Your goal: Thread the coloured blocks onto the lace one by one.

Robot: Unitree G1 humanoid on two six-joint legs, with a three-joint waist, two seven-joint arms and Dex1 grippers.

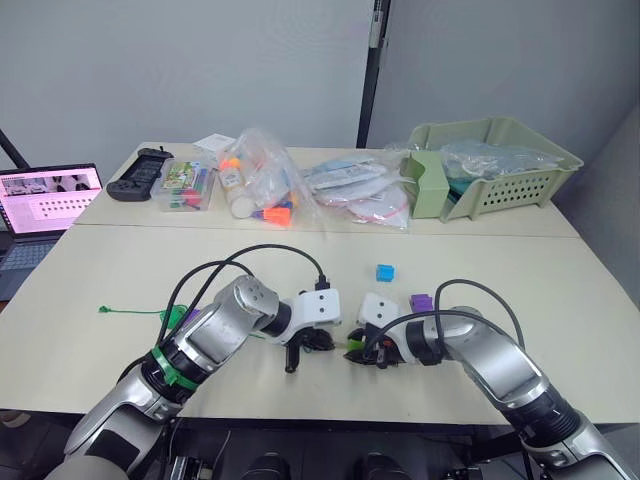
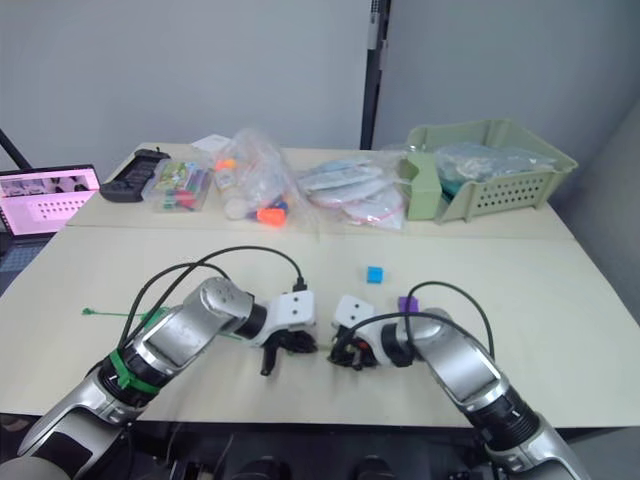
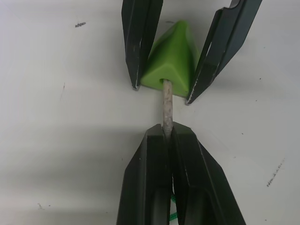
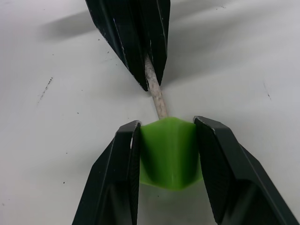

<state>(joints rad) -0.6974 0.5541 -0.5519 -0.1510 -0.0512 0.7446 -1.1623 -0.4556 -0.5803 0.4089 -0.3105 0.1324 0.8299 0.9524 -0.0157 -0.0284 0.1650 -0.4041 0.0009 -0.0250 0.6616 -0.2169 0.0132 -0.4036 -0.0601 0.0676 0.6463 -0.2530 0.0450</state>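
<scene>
Progress: partway. Light green block is at the lace tip, tip entering its hole; a later threading is under way, not thru yet. Blue block and a purple block lie loose on the table, so at least those are left. Another purple bit sits by the left forearm, can't tell if it's a block; a green block sits on the lace there. Green cord trails off toward table's left edge.

Pose: both arms low over near table edge, forearms angled inward, grippers nose to nose at centre front. Left gripper pinched tight on the pale tip, short stub sticking out. Right gripper clamps the light green block between both fingers, hole facing the tip.
</scene>
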